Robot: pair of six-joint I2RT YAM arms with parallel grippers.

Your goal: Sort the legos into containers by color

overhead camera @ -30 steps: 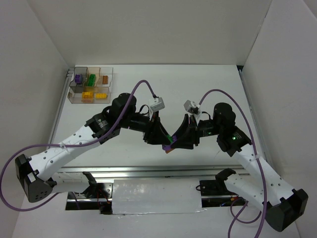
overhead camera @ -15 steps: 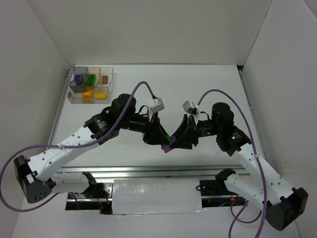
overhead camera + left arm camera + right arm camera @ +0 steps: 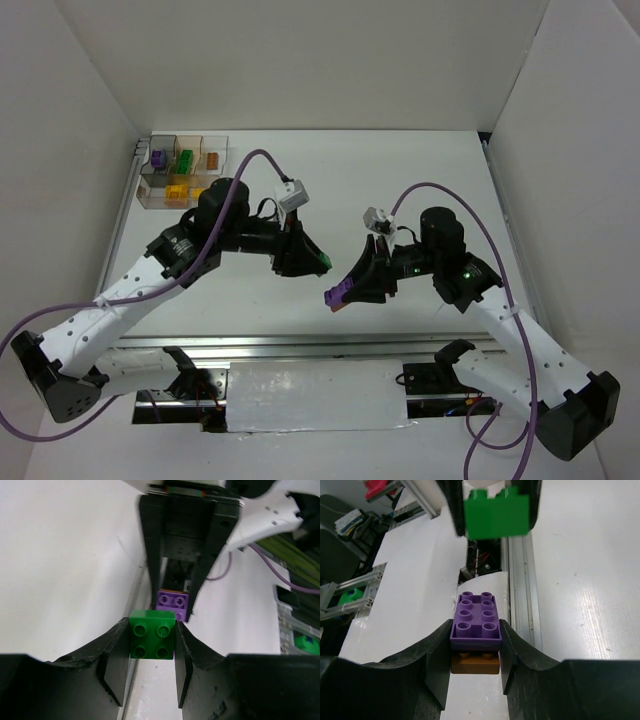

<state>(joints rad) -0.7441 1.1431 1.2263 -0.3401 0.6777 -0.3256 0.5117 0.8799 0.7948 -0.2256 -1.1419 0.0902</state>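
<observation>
My left gripper (image 3: 318,262) is shut on a green lego (image 3: 323,262), a square four-stud brick held at the fingertips (image 3: 152,640). Just right of it and apart, my right gripper (image 3: 340,293) is shut on a purple eight-stud lego (image 3: 476,620) with a brown lego (image 3: 475,663) stuck under it. The two grippers face each other above the table's front middle. The containers are cells of a clear tray (image 3: 227,170) at the far left, holding a purple lego (image 3: 157,158), a green lego (image 3: 185,159), a brown lego (image 3: 212,160) and yellow and orange legos (image 3: 178,190).
White walls close in the table on the left, back and right. An aluminium rail (image 3: 300,342) runs along the near edge behind both arm bases. Purple cables loop above each arm.
The grippers, which met at the front middle, have drawn apart. The green lego came away in my left gripper, up and to the left; the purple and brown pair stayed in my right.
</observation>
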